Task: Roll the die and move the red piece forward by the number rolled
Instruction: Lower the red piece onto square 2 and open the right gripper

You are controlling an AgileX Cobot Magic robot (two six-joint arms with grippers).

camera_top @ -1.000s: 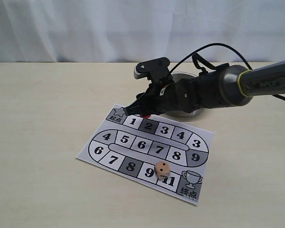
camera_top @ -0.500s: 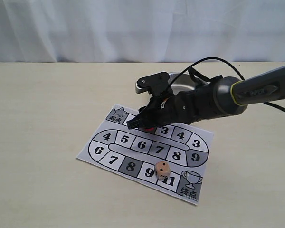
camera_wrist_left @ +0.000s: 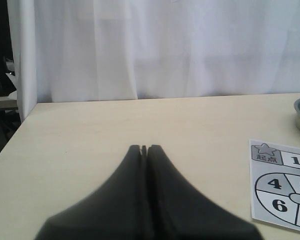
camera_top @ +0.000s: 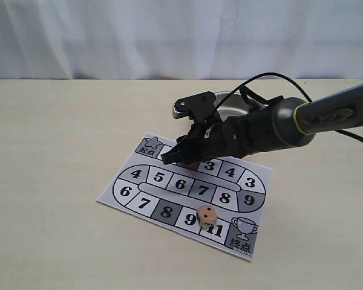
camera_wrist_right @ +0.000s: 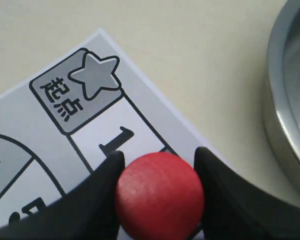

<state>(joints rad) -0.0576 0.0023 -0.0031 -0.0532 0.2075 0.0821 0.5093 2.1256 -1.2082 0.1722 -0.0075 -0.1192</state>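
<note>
Beige tabletop [camera_top: 60, 121], white curtain [camera_top: 169, 36]: right gripper [camera_wrist_right: 159, 156] clamps the small red cylindrical piece [camera_wrist_right: 160, 196]; left gripper [camera_wrist_left: 144, 148] closed, empty.

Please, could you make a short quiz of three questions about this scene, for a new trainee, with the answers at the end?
1. True or false: the right hand grips the red piece.
2. On the board, the die lies next to which number? A: 1; B: 11; C: 4.
3. Fill in: the left hand is ____ (open or shut).
Key: 1 true; 2 B; 3 shut.
</note>
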